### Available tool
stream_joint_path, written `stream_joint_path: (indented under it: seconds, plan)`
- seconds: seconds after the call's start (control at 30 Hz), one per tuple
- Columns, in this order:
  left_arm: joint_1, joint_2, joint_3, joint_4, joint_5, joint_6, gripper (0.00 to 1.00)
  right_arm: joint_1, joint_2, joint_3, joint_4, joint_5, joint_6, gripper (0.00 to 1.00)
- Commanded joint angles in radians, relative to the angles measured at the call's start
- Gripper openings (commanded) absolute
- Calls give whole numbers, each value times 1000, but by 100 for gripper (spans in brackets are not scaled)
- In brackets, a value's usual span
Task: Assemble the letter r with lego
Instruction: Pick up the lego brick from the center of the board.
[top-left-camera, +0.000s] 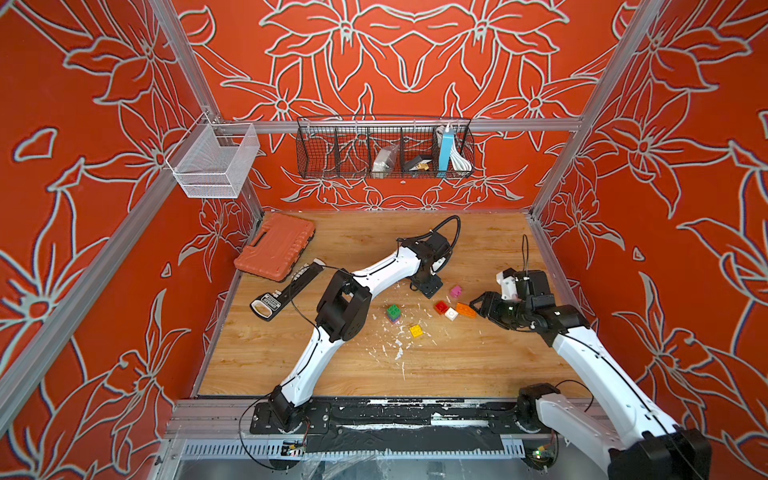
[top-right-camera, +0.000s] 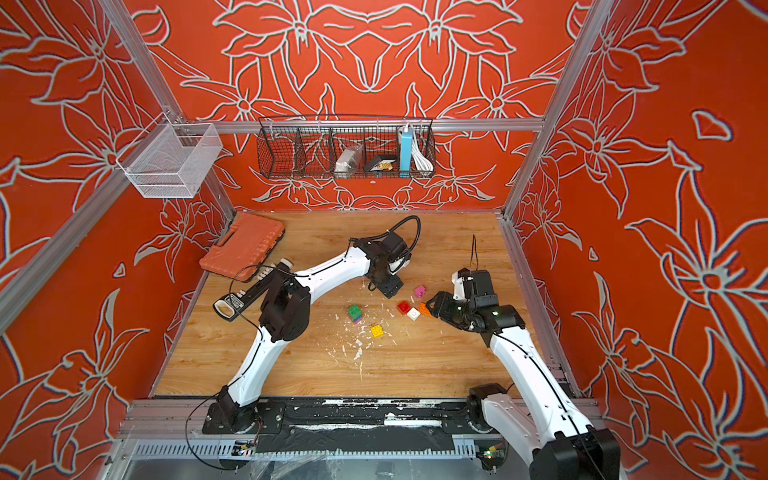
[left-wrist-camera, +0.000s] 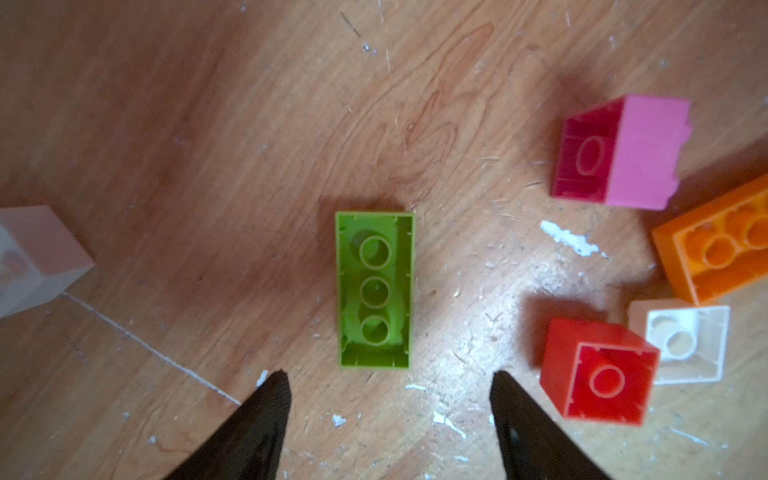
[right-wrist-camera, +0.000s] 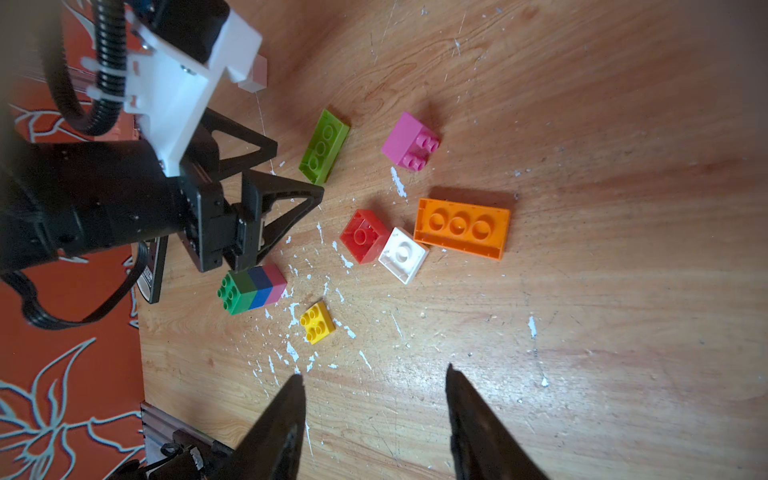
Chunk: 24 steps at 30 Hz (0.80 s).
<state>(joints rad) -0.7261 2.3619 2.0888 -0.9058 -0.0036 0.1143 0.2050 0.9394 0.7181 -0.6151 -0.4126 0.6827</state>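
We cannot read the small label on the black tool (top-left-camera: 286, 291); the lime brick (left-wrist-camera: 375, 289) lies hollow side up on the wooden table (top-left-camera: 457, 365), its long axis running straight out from the left gripper (left-wrist-camera: 388, 378), whose fingers stand apart and empty, like those of the right gripper (right-wrist-camera: 374, 374).

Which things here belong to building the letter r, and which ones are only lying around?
For the job: lime brick, pink brick, orange brick, red brick, white brick, yellow brick, green-blue-pink stack.
Just lying about: orange case, black tool, black wire basket, white mesh basket, white flecks.
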Motion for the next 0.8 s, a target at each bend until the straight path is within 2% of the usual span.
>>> stream_joint_path:
  seconds: [0.0,0.33,0.77]
  plan:
    - [5,50,39,-43,4,27,76,-8,-5,35,-30,-11,-24,56]
    - [19,128,95,-64,3,30,70,-8,10,48,-32,-25,-23,56]
    - [22,126,88,-102,19,25,46,-9,13,63,-41,-27,-21,56]
